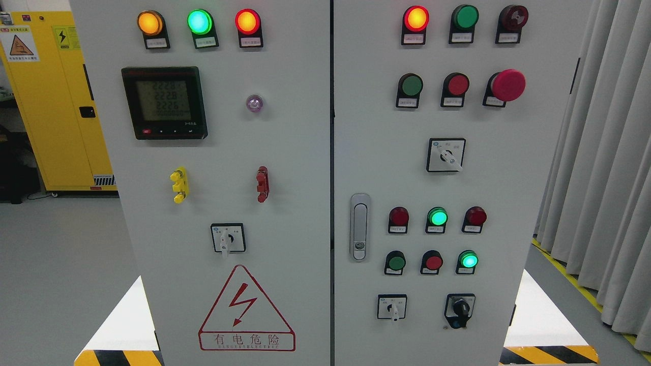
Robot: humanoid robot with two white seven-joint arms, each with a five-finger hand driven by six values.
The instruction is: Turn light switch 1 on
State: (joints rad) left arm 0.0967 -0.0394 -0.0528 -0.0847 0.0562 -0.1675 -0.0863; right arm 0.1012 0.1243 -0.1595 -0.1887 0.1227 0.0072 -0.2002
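1. Grey electrical cabinet point(305, 152) fills the view, two doors split by a vertical seam at centre.
2. No robot hand in the frame, left or right, so their state can't be told.
3. "Light switch 1" can't be identified; the labels under the controls are too small to read. Candidates are the pushbuttons and rotary switches on the right door.
4. Left door top row: amber lamp point(150, 23), green lamp point(199, 21), red lamp point(247, 22), all lit.
5. Below them a black digital meter point(164, 102) with lit rows of digits, and a small clear lamp point(254, 103) to its right.
6. Mid left door: yellow terminal block point(179, 184) and red terminal block point(262, 184), with a white-handled rotary switch point(228, 238) below and between them.
7. Bottom left door: red triangle warning sign point(246, 310) with a lightning bolt.
8. Right door top row: lit red lamp point(416, 18), unlit green lamp point(466, 17), dark red buzzer point(513, 18).
9. Second row: green button point(411, 85), red button point(457, 84), red mushroom stop button point(507, 85).
10. Selector switch point(446, 155) below those; door latch point(359, 226) beside the seam.
11. Lower rows: dark red lamp point(398, 217), lit green lamp point(437, 217), dark red lamp point(476, 216); then green button point(395, 262), red button point(433, 262), lit green button point(468, 260).
12. Bottom: white rotary switch point(392, 307) and black knob switch point(460, 309).
13. Yellow safety cabinet point(56, 101) at back left, grey curtain point(605, 152) at right.
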